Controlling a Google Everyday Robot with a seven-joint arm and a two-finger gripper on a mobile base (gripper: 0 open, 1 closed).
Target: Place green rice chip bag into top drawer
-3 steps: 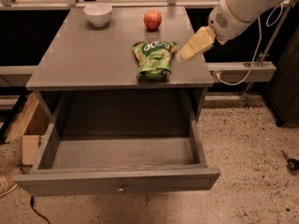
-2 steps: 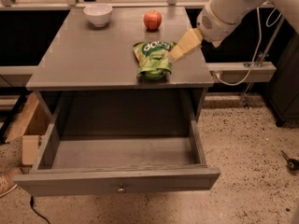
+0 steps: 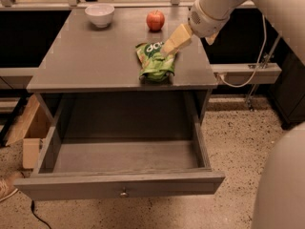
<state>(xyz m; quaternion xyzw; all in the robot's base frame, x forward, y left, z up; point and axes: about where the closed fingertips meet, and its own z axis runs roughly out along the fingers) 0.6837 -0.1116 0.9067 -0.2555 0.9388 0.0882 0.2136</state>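
**A:** Setting?
**B:** Grey tabletop (image 3: 90,61) in front of a dark counter, with speckled floor (image 3: 238,142) below.

**A:** And the green rice chip bag (image 3: 155,65)?
**B:** Lies flat on the tabletop, right of centre and near the front edge. Crinkled, with the dark patch of white lettering facing up. Not lifted.

**A:** The gripper (image 3: 171,45)?
**B:** Reaches down from the upper right on a white arm, ending at the bag's far right corner. Touching or just above, hard to say. Spread, not pressed together.

**A:** The top drawer (image 3: 71,191)?
**B:** Stands pulled well out beneath the tabletop, with the round knob (image 3: 124,193) at the centre of the front panel. No bag inside.

**A:** Anything else nearby?
**B:** Red apple (image 3: 155,19) and white bowl (image 3: 99,14) at the back of the tabletop, well apart from the bag. Cardboard box (image 3: 27,130) on the floor at left.

**A:** Progress?
**B:** Early, by the look of it. Drawer opening done. Grasping, lifting, carrying forward and releasing all left to do.
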